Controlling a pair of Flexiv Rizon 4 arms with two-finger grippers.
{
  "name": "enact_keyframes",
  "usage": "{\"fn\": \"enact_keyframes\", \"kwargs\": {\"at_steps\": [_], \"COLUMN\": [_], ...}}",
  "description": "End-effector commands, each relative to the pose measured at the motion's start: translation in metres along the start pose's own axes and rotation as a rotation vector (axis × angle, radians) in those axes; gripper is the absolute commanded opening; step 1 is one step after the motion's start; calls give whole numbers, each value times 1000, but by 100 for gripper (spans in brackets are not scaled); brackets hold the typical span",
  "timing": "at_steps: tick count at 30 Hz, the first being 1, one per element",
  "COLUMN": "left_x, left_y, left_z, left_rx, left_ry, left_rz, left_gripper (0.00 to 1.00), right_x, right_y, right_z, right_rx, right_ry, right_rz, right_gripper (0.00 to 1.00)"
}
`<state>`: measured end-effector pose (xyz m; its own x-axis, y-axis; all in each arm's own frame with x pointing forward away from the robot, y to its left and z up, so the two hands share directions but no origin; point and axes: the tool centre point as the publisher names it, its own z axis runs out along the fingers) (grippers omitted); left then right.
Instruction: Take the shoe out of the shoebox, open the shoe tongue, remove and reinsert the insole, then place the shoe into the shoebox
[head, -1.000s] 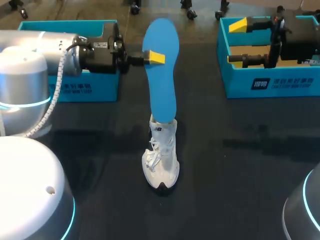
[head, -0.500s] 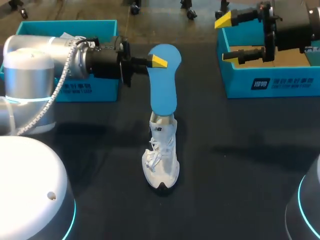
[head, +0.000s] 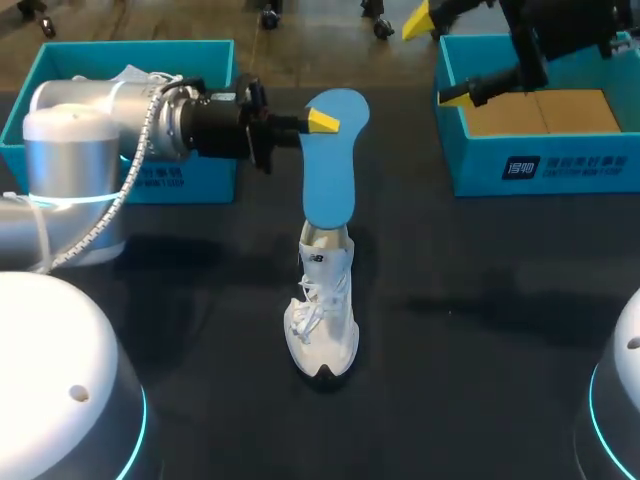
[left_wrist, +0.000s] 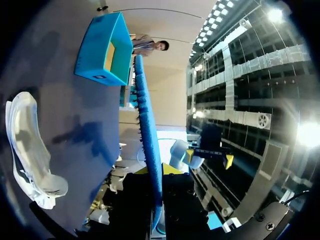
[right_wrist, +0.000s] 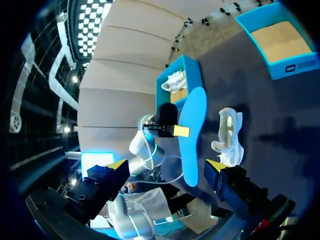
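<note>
Left gripper (head: 318, 120) is clamped on the blue insole (head: 328, 180) near its upper end, with 1 yellow tip lying on the broad face. The insole is held up in the air, apart from the white sneaker (head: 322, 320), which stands on the table below the gripper. Right gripper (head: 437, 60) hangs with its 2 fingers spread wide and nothing between them, above the right shoebox (head: 540, 165).

We judge the task to be around its middle. The sneaker is out of its box and the whole insole is clear of it, the lower end only seeming to meet the collar in the head view. That end does not sit inside the shoe, but we cannot tell whether this is the pulling out or the putting back. Seating the insole and boxing the sneaker are left.

Our head view gives the insole's flat face, while the left wrist view shows it edge-on, running straight out from between the fingers. Only the right wrist view plainly shows another white shoe (right_wrist: 175, 80) in the left shoebox (head: 185, 180) behind the left gripper
</note>
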<state>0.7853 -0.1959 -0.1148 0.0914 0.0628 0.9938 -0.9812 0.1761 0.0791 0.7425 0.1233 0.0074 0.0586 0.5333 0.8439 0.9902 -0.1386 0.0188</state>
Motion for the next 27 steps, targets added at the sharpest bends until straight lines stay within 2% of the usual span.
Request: {"fn": "enact_keyframes", "kwargs": {"at_steps": [1,7,16,23,27], "left_x": [-1,-2,-2,-2,-2], "left_y": [-5,-6,-6,-6,-6], "left_z": [3,5,5,5,5], "left_rx": [6,16,16,16,16], "left_ry": [-5,-4,-4,-4,-4], "left_rz": [-15,-38,-38,-38,-38], "left_gripper": [0,0,0,0,0], "right_x": [12,28,31,36,38], "right_y": [1,1,12,24,27], "right_z": [0,0,7,11,10], "right_rx": [6,14,7,67,70], "right_ry": [-239,-369,-583,-765,-867], "right_rz": [20,53,100,71,73], "right_gripper": [100,100,100,100,100]}}
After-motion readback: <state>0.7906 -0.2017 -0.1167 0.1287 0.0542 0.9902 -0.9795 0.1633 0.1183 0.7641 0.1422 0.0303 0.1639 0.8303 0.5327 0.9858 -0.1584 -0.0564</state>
